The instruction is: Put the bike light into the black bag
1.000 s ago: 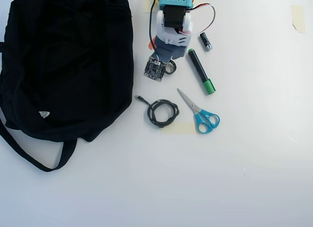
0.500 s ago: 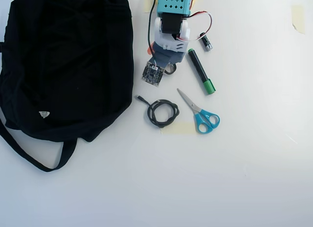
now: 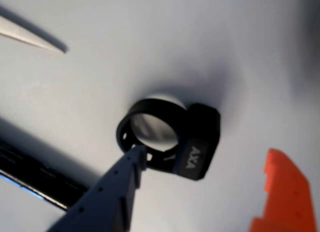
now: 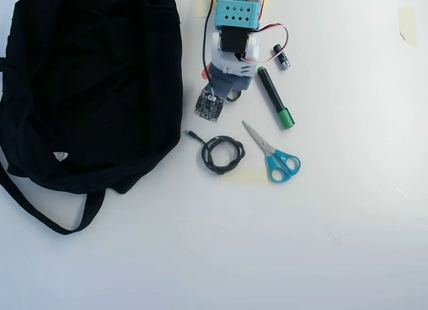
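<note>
The bike light (image 3: 197,147) is a small black lump marked AXA with a looped strap ring, lying on the white table. In the wrist view my gripper (image 3: 206,153) is open and low over it. The blue-grey finger (image 3: 115,192) has its tip at the ring's edge, and the orange finger (image 3: 282,192) stands apart on the other side. In the overhead view my gripper (image 4: 224,91) covers most of the light, and only a bit of black loop (image 4: 235,97) shows. The black bag (image 4: 87,89) lies flat to the left, with a white tag and a long strap.
In the overhead view a black marker with a green cap (image 4: 274,96) and a small black-and-silver cylinder (image 4: 281,57) lie right of the arm. Blue-handled scissors (image 4: 274,153) and a coiled black cable (image 4: 223,154) lie below it. A pointed blade tip (image 3: 35,39) shows in the wrist view.
</note>
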### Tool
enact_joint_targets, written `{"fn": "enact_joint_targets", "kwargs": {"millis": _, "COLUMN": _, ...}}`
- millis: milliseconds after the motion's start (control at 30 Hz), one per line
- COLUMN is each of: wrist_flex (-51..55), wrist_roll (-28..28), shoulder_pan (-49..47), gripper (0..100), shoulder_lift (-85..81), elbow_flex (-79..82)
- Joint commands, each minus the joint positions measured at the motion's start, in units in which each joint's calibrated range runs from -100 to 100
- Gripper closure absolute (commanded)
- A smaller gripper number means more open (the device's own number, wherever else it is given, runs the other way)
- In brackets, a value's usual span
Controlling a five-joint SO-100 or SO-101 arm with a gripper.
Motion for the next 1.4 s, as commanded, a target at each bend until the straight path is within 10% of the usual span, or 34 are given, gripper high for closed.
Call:
{"fn": "enact_joint_targets", "kwargs": {"millis": 0, "wrist_flex": -0.4, "wrist_roll": 0.0, "shoulder_pan": 0.4, "gripper": 69, "shoulder_lift": -0.3, "elbow_flex": -0.6}}
{"fn": "enact_joint_targets", "kwargs": {"millis": 1367, "wrist_flex": -12.2, "wrist_roll": 0.3, "shoulder_pan": 0.3, "gripper": 62, "shoulder_lift": 8.2, "elbow_flex": 4.3}}
